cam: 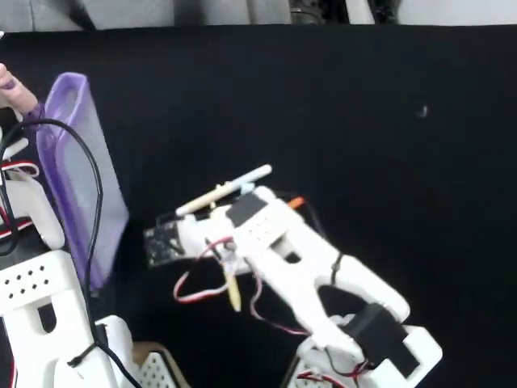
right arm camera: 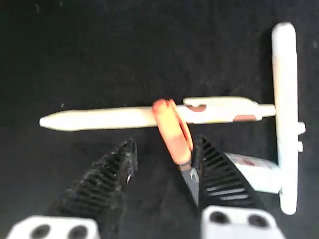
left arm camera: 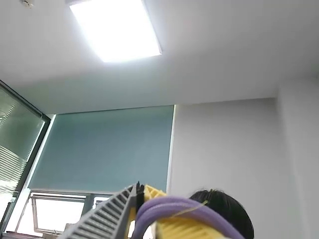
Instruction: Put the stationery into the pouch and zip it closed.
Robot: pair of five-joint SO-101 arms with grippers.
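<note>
3 pens [right arm camera: 124, 118] lie under the spread right hand [right arm camera: 163, 149]; left hand [left arm camera: 142, 198] pinches the pouch [cam: 81, 170].

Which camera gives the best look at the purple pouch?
The high view: the pouch stands upright, most of its side visible. The left wrist view catches its purple rim in the left end effector; the right wrist view faces the pens.

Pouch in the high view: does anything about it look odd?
Yes. The translucent purple pouch is held on end over the black table beside the left arm, not lying flat. The left gripper pinches its rim between its fingers, and that wrist camera faces the ceiling.
</note>
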